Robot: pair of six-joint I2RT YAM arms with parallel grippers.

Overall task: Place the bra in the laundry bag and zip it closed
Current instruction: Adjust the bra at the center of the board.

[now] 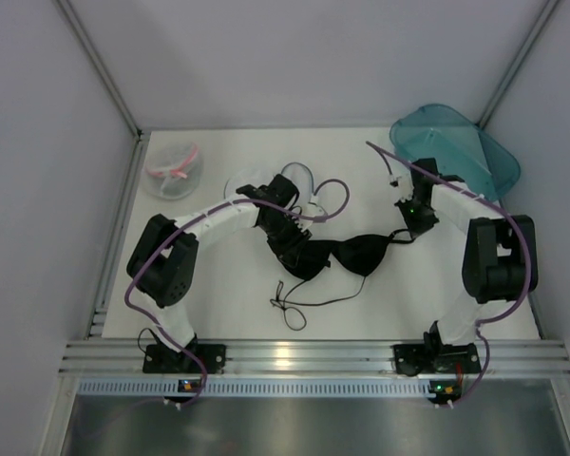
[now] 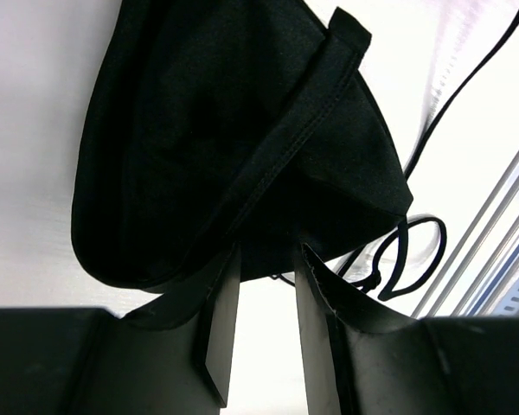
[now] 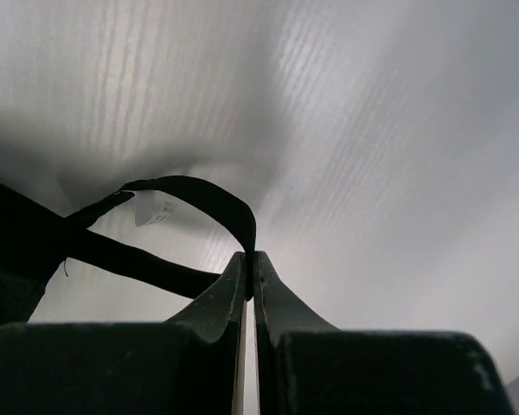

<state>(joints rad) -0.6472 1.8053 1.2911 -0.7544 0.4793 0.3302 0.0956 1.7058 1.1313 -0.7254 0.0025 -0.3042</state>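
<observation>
Step in hand: the pick-up, bagging not yet begun

- The bra (image 1: pixel 359 255) lay spread across the middle of the table (image 1: pixel 399 309), cups side by side. Its thin straps trailed in a loose loop toward the near edge.
- The right gripper (image 3: pixel 249 262) was fully closed, with a narrow black strap loop of the bra pinched right at its tips. The rest of the strap curved up and off to the left in the wrist view. From above, this gripper sat at the bra's right end.
- The left gripper (image 2: pixel 267 256) stood part-way open over the left cup. White table showed through the gap between the fingers (image 2: pixel 223 303), and the cup's lower edge sat at the tips. I could not tell whether the pads had any bite on the padding, or whether the cup was only resting against them.
- The laundry bag (image 1: pixel 239 182) lay behind the left arm, toward the back of the table and partly hidden by the arm and its cable. Whether its zip was open could not be read from here.
- The pink-rimmed bag (image 1: pixel 174 171) at the back left and the teal bin (image 1: pixel 461 147) at the back right stood well apart from the work.

Judgement on the next move: the left jaws need to close firmly on the cup edge. Both arms can then lift together, and the carry should go back toward the bag. The trailing straps look likely to drag or snag. The bag mouth must be found, and opened if shut, before anything goes in
</observation>
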